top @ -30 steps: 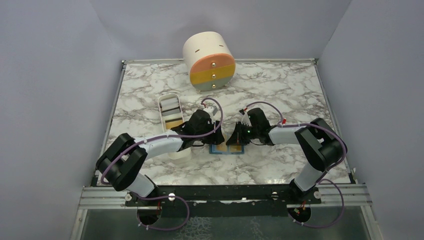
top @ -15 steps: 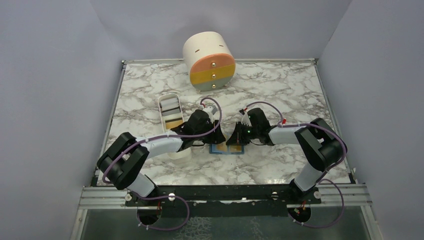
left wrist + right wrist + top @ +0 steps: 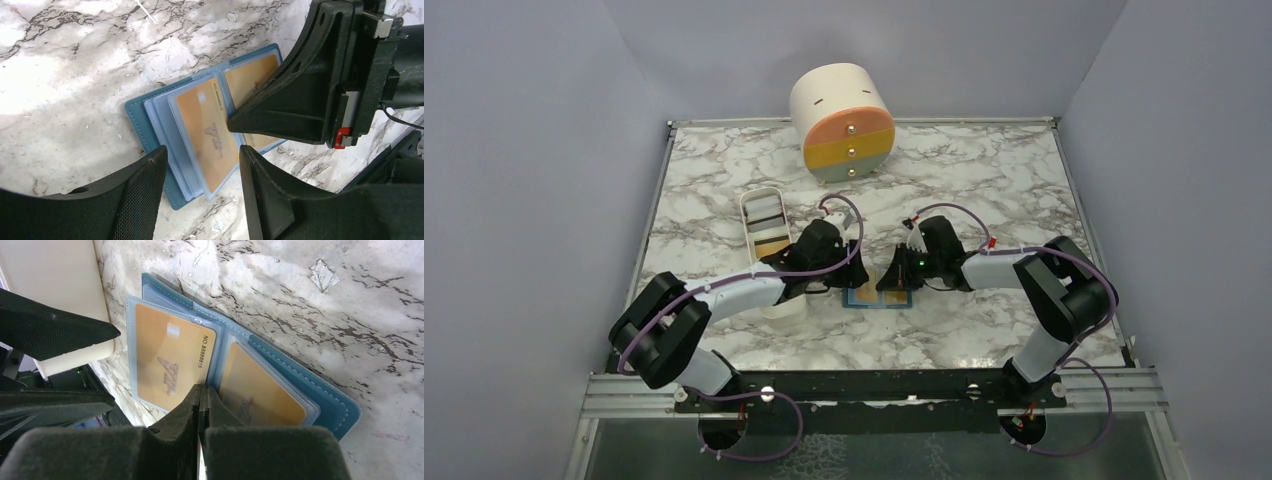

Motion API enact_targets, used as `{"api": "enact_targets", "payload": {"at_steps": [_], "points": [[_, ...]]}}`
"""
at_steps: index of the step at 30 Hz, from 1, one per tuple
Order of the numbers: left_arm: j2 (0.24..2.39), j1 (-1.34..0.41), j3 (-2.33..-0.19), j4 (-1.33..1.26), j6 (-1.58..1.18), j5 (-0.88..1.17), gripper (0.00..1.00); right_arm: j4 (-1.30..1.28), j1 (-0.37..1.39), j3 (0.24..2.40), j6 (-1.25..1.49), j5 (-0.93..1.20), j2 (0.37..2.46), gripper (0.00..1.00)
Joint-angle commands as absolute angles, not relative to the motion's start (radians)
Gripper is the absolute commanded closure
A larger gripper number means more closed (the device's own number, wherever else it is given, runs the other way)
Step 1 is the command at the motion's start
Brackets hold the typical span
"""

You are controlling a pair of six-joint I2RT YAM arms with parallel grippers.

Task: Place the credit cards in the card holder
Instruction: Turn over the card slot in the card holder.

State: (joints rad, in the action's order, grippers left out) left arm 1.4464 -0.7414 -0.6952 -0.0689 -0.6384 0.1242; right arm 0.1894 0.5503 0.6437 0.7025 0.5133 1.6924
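The blue card holder (image 3: 876,298) lies open on the marble table between the arms. Two gold credit cards sit in its clear sleeves, one on each side of the fold (image 3: 167,357) (image 3: 260,390). My right gripper (image 3: 201,387) is shut, its tips down on the fold between the two sleeves; it shows from the top too (image 3: 892,280). My left gripper (image 3: 202,152) is open and empty, hovering over the holder's (image 3: 150,135) left part, its fingers straddling the left gold card (image 3: 207,135). More cards, one pale (image 3: 765,212) and one gold (image 3: 772,245), lie in the white tray.
The long white tray (image 3: 752,225) stands just left of the left gripper, close to the holder. A cream cylinder with orange, yellow and grey drawers (image 3: 842,125) stands at the back centre. Grey walls enclose the table on three sides.
The left arm's elbow has shifted slightly to the left. The grippers, the holder and the cards stay about where they were.
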Motion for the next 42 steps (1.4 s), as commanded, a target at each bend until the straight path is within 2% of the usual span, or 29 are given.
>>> {"api": "enact_targets", "payload": {"at_steps": [1, 10, 17, 22, 30, 42], "points": [[1.472, -0.742, -0.722, -0.057, -0.625, 0.094, 0.43, 0.141, 0.558, 0.611, 0.671, 0.456, 1.742, 0.99], [1.521, -0.743, -0.7, -0.163, -0.662, 0.183, 0.44, 0.147, 0.558, 0.613, 0.675, 0.457, 1.739, 0.99], [1.524, -0.742, -0.69, -0.222, -0.71, 0.264, 0.49, 0.152, 0.558, 0.614, 0.679, 0.463, 1.73, 0.99], [1.478, -0.742, -0.658, -0.258, -0.747, 0.237, 0.5, 0.234, 0.561, 0.597, 0.69, 0.486, 1.727, 0.99], [1.488, -0.744, -0.626, -0.341, -0.816, 0.322, 0.5, 0.272, 0.585, 0.621, 0.71, 0.495, 1.728, 0.97], [1.517, -0.75, -0.653, -0.376, -0.856, 0.373, 0.48, 0.079, 0.586, 0.624, 0.558, 0.287, 1.57, 0.89]]}}
